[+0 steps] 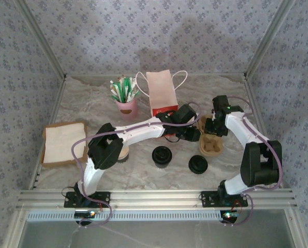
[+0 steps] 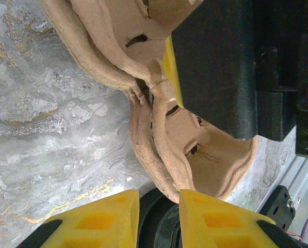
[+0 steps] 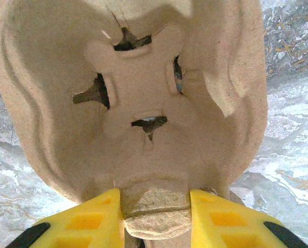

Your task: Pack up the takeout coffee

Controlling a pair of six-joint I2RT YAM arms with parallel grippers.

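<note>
A cream-rimmed, dark-walled takeout coffee (image 1: 124,153) stands half hidden behind my left arm's elbow. My left gripper (image 1: 190,133) (image 2: 159,199) is at the left edge of a brown pulp cup carrier (image 1: 211,143) (image 2: 164,150). It is part shut above a black, glossy round lid. My right gripper (image 1: 211,126) (image 3: 156,199) hangs over the carrier's far end. Its yellow fingers (image 3: 92,217) press both sides of the carrier's rim tab (image 3: 156,212), above an empty cup well (image 3: 143,88). Its black body (image 2: 221,67) fills the upper right of the left wrist view.
Two black round lids (image 1: 162,155) (image 1: 197,164) lie in front of the arms. A red-and-white paper bag (image 1: 161,93) stands at the back, a pink cup of sticks (image 1: 126,107) to its left. A white napkin on a brown tray (image 1: 65,143) lies at the left edge.
</note>
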